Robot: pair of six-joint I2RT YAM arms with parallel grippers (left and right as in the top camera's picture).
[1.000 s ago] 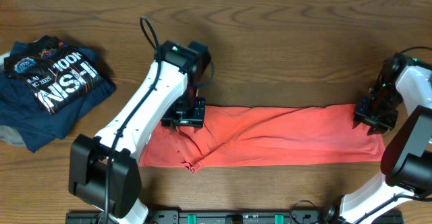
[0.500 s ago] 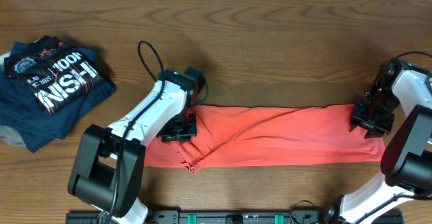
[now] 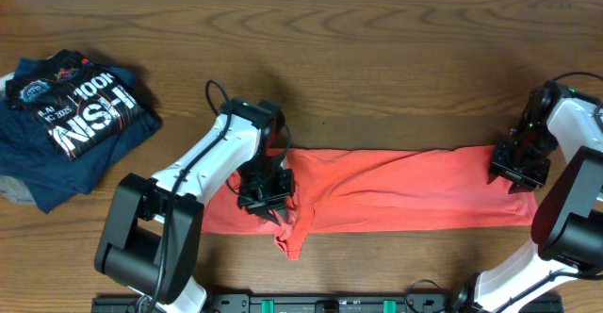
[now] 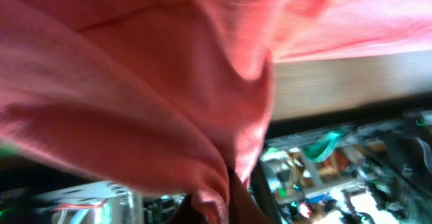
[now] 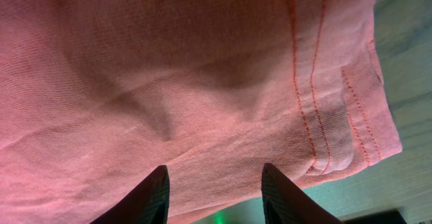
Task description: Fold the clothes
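Looks mid-fold, early stage. Coral T-shirt (image 3: 405, 195) on the wood counter (image 3: 377, 58): lies as a long narrow band across the lower centre of the frame, from left-centre to the far right, apparently doubled lengthwise.

Left hand (image 3: 264, 189): sits over the band's left part, seemingly clamped on the T-shirt. In the left wrist view, cloth gathered to a pinch at bottom centre & lifted off the counter, fingers themselves hidden. Small tail of cloth just below that hand, pointing to the bottom edge.

Right hand (image 3: 518, 167): sits at the band's right end, fingers (image 5: 152, 193) apart, nothing pinched. Can't tell whether touching the cloth or just above it.

Next move, prob.: let go of the cloth and draw back, leaving the left end at the left. Needs the left fingers open enough to free the cloth, & a clear retreat to stop drag.

Cloth soft & wrinkly, creases fanning out from the left hand. Double-stitched hem (image 5: 317, 116) toward the right of the right wrist view. No lettering showing. Navy folded pile (image 3: 66, 115) upper left, well apart, not part of this.
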